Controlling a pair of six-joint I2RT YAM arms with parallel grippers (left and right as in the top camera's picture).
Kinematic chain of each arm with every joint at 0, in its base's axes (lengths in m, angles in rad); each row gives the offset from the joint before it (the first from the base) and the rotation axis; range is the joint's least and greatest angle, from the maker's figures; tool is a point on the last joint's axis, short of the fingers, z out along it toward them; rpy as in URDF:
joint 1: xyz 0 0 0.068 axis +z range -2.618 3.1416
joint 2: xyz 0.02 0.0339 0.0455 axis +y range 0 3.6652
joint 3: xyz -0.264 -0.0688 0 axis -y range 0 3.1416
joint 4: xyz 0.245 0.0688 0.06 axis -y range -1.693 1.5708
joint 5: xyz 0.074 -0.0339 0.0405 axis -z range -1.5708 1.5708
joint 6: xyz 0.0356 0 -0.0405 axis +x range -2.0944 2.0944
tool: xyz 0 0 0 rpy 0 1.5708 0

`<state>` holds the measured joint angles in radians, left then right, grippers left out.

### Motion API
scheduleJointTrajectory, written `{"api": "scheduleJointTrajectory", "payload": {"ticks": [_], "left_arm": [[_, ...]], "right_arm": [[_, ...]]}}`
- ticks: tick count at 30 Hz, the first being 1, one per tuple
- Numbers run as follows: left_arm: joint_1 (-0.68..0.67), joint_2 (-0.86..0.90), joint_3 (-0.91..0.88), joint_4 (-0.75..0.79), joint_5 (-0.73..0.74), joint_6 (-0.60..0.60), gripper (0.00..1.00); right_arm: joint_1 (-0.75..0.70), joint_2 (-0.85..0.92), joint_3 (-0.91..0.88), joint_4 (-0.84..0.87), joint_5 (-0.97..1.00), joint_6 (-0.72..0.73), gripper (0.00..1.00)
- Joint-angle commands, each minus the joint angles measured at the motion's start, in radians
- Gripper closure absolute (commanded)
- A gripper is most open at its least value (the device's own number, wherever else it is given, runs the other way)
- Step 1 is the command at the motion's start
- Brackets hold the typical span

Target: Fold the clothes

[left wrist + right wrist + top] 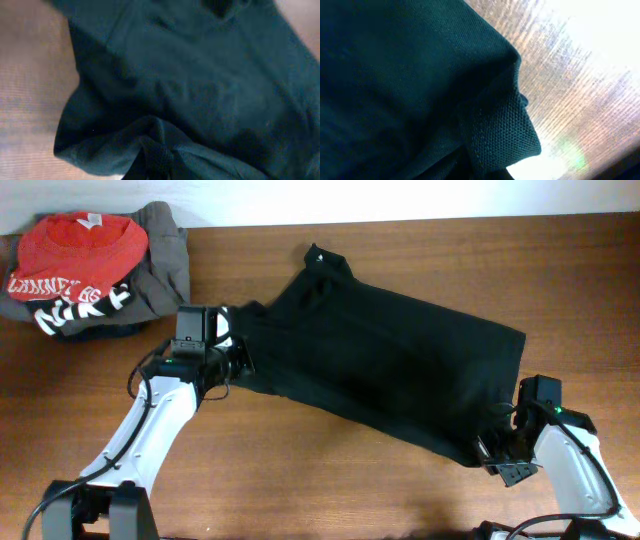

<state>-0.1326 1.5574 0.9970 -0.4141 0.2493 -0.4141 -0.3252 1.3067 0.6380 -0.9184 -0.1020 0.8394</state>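
Brown wood-grain table [300, 480] fills the overhead view, with a white wall strip behind its far edge. We see the black shirt [380, 370] spread flat and slanted across the middle, running from the far centre down toward the near right edge. A tiny white mark sits at its far tip, too small for us to read.

At the far-left corner lies a heap: a red shirt [80, 245] on a grey garment [165, 255]. White lettering shows on the red cloth and on a black piece below it, but the folds break it up and we cannot read it.

Only the overhead shows both arms. The left arm reaches from the near-left edge, bent at the elbow, and its left gripper [240, 360] is at the shirt's left edge. The right arm comes up near the right edge, and its right gripper [497, 448] is at the shirt's near-right corner.

The wrist views give what the overhead cannot. From the left wrist we see the cloth [200, 85] gathered into a pinched ridge at the bottom centre, with bare wood to the left. The left gripper is clenched on that fabric. From the right wrist we see a coarse knit weave and a doubled hem corner [500, 130] over bright wood. The right gripper is clamped on that corner.
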Motion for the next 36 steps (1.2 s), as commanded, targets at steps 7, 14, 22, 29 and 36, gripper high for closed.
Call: {"api": "scheduleJointTrajectory", "payload": {"ticks": [7,14,22,29,36], "left_arm": [[-0.001,-0.015,0.014,0.206,-0.064,0.012,0.98],[-0.017,0.033,0.014,0.232,-0.101,0.012,0.98],[-0.034,0.138,0.014,0.265,-0.100,0.012,0.98],[-0.036,0.171,0.014,0.337,-0.101,0.012,0.97],[-0.038,0.226,0.014,0.356,-0.101,0.012,0.94]], "right_arm": [[0.006,0.004,0.019,0.038,0.016,0.016,0.96],[0.006,0.004,0.019,0.090,-0.002,0.016,0.96],[0.006,0.004,0.117,0.072,0.011,0.014,0.96],[0.006,0.005,0.195,0.045,0.037,0.015,0.95],[0.006,0.008,0.194,0.060,0.055,0.014,0.83]]}}
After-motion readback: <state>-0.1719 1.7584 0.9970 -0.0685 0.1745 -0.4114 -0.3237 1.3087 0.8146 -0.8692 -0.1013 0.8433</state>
